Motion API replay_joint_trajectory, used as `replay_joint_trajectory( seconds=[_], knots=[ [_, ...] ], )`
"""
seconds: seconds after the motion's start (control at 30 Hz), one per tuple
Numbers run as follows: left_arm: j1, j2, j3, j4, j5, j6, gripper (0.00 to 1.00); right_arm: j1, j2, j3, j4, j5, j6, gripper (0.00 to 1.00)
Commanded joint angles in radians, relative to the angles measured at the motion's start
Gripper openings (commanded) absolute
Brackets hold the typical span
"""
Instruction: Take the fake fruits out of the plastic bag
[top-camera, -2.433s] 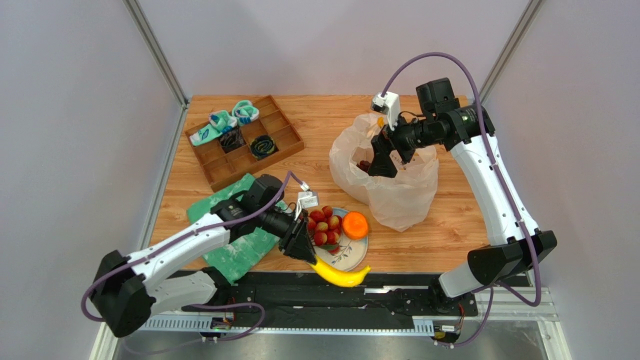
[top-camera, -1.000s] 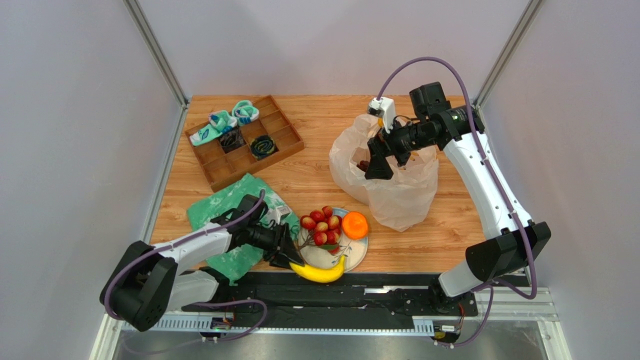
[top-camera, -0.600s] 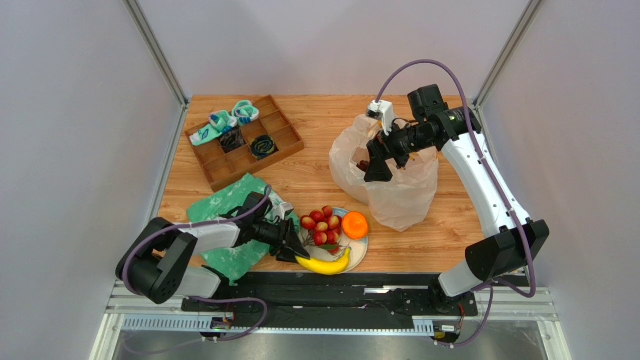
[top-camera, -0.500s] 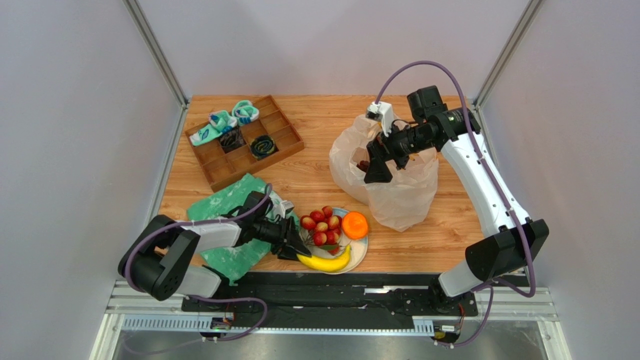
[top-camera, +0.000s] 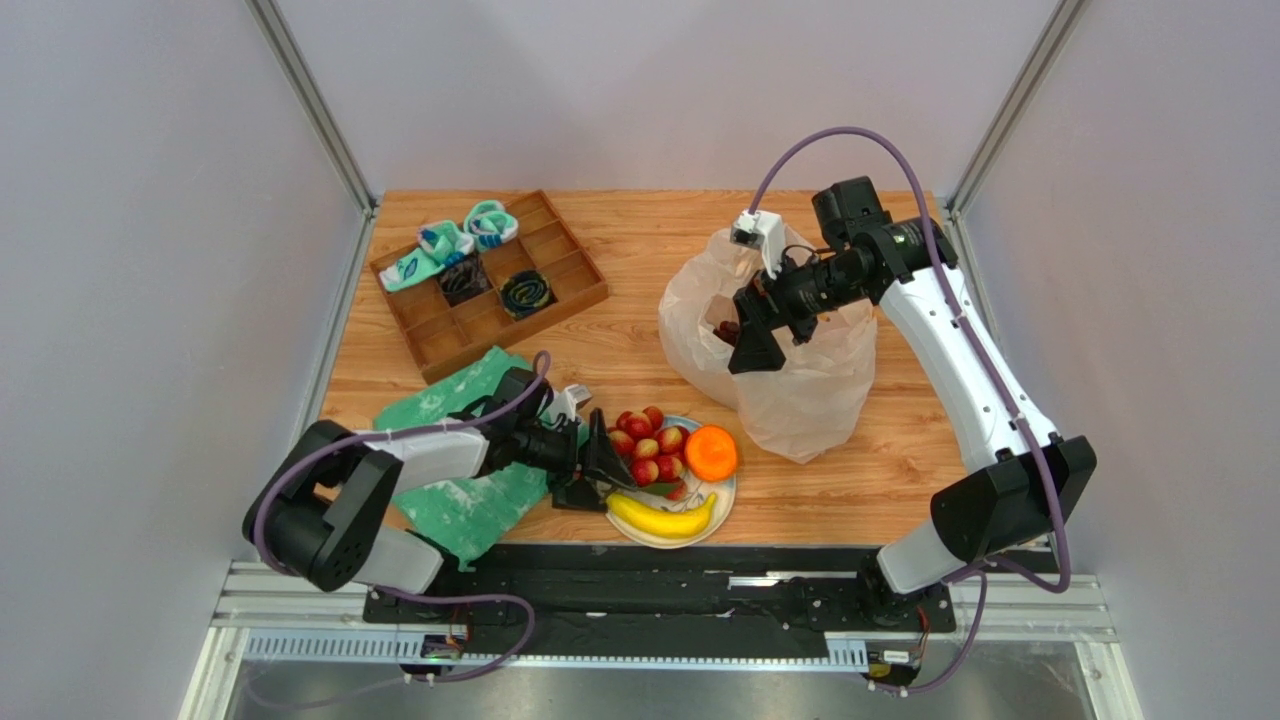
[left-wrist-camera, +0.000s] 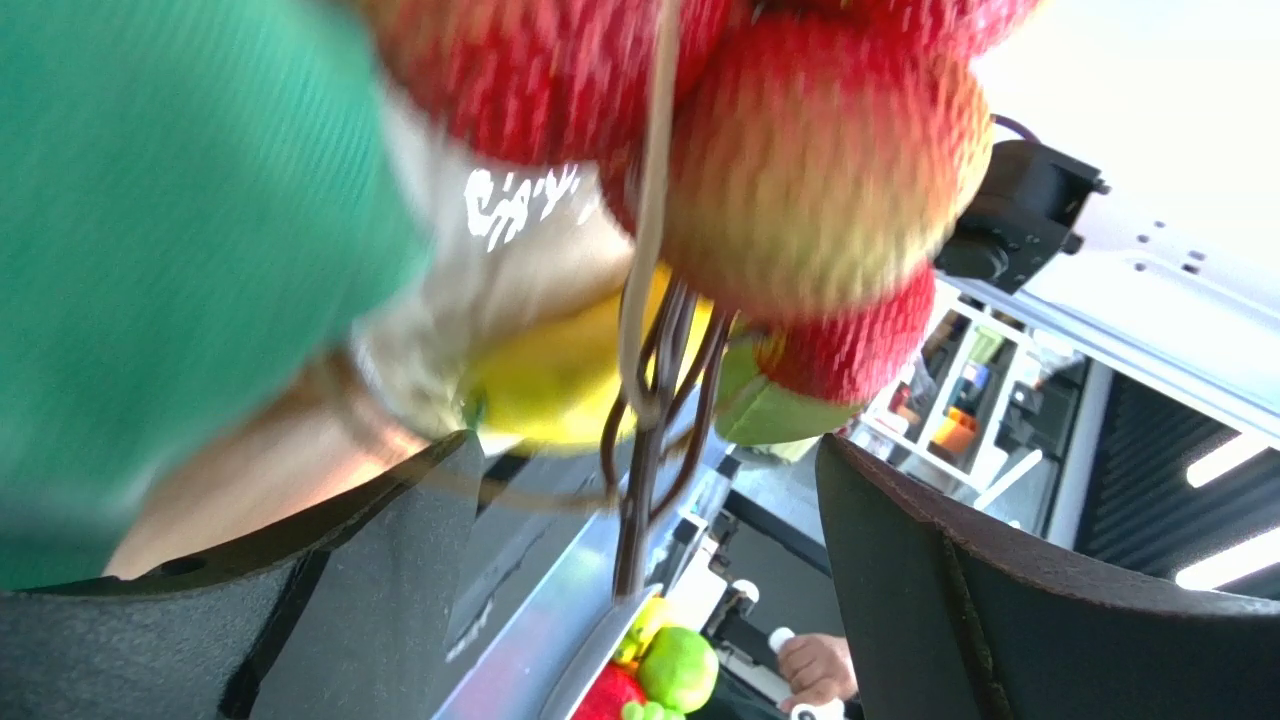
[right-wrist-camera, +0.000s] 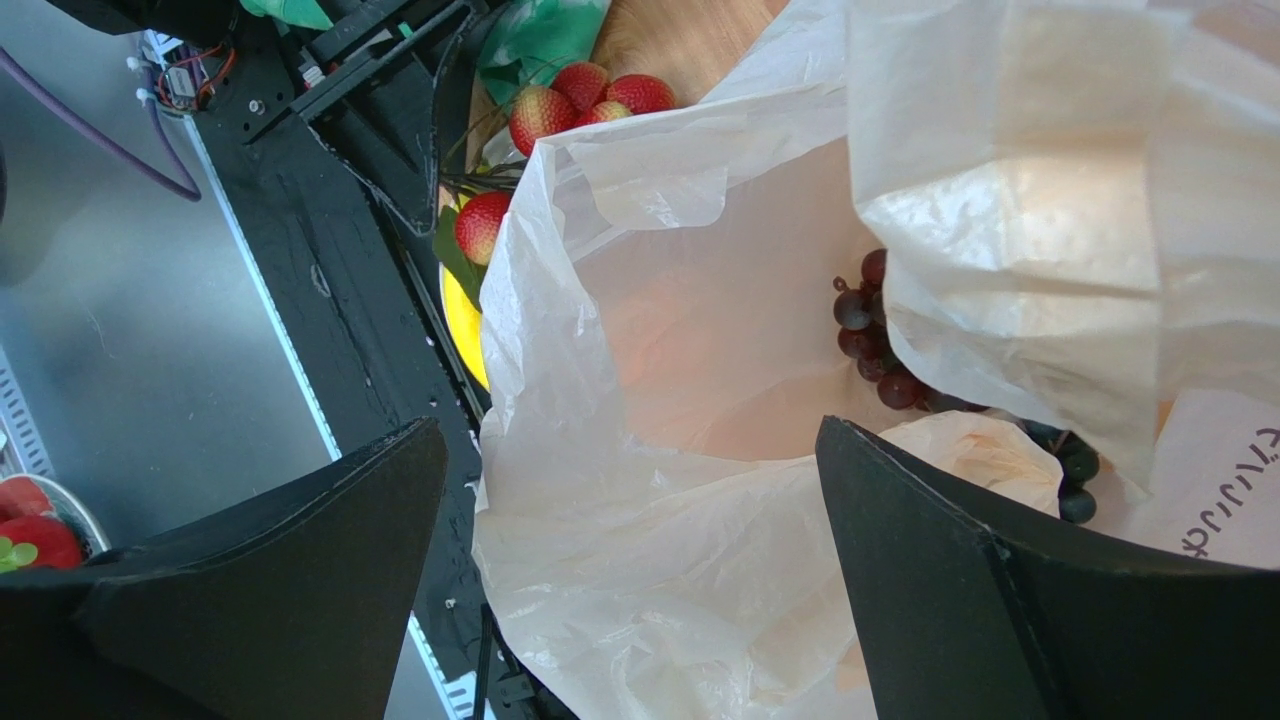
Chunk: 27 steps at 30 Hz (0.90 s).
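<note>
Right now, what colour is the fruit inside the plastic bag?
Dark purple: a grape bunch inside the plastic bag, best seen from the right wrist view.

Grape bunch (right-wrist-camera: 860, 312) mostly hidden behind bag (right-wrist-camera: 1022, 225) fold; red cluster (left-wrist-camera: 812, 165) blurred, cropped.

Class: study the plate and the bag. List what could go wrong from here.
1. Stems of the cluster sit inside the open left tool; pulling back might snag them and drag fruit off the plate.
2. The grapes lie partly under a fold of the bag; the open right tool could pinch film too and lift the bag.
3. The banana lies at the plate's near rim and might slide off.
</note>
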Motion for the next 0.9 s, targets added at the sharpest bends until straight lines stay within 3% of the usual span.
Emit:
replay_joint_trajectory(
  seconds=[0.0,0.1,0.13,0.23,0.4,0.5,0.57,0.73,0.87],
  knots=[
    [0.008,-0.123,-0.010,-0.220,-0.092,0.093,0.91,-0.002,-0.007,0.061,0.001,-0.037,-0.013,0.99],
    [0.014,-0.210,0.004,-0.376,-0.081,0.144,0.92,0.000,-0.004,0.098,-0.002,-0.027,-0.013,0.99],
    [0.014,-0.234,0.003,-0.437,-0.070,0.147,0.99,0.000,-0.003,0.110,-0.002,-0.024,-0.018,0.99],
    [0.014,-0.320,0.044,-0.583,-0.077,0.197,0.99,0.000,0.002,0.119,-0.009,0.008,-0.035,0.99],
    [0.021,-0.444,0.249,-0.812,-0.142,0.461,0.99,-0.027,-0.052,0.126,0.017,0.075,-0.024,0.99],
    [0.024,-0.516,0.388,-0.812,-0.056,0.598,0.94,-0.069,-0.108,0.113,0.099,0.143,0.063,0.99],
    [0.024,-0.537,0.473,-0.742,-0.074,0.694,0.93,-0.089,-0.136,0.103,0.142,0.229,0.117,0.98],
    [0.040,-0.395,0.820,-0.602,-0.226,0.829,0.94,-0.167,-0.251,-0.044,0.287,0.421,0.151,0.96],
    [0.037,-0.108,1.119,-0.574,-0.261,0.886,0.99,-0.167,-0.277,-0.149,0.375,0.567,0.117,0.96]
  ],
)
